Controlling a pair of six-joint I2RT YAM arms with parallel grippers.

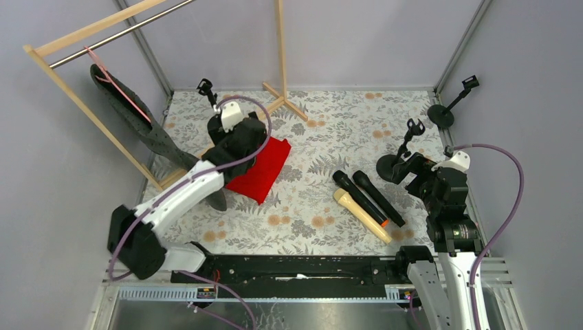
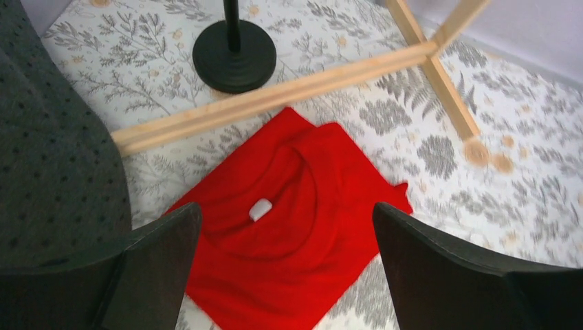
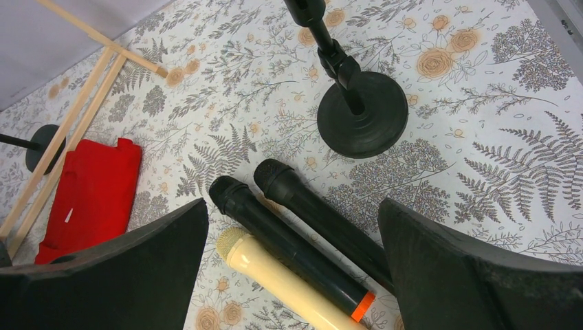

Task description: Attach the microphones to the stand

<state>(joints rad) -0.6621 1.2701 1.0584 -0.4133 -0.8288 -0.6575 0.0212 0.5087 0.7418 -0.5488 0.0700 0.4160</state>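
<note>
From above, the left gripper (image 1: 239,137) hung over a folded red cloth (image 1: 265,172), and the right gripper (image 1: 414,166) was near three stick microphones (image 1: 361,199) — two black, one cream — lying together on the floral table (image 1: 323,137). The left wrist view showed jaws wide and empty. The right wrist view showed jaws wide and empty above the microphones, with a black round-based stand (image 3: 361,113) just beyond.

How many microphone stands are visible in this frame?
3. The back-left stand is by the wooden rack; the mid-right stand just beyond the microphones; the far-right stand at the floral mat's back corner. None looks hidden.
</note>
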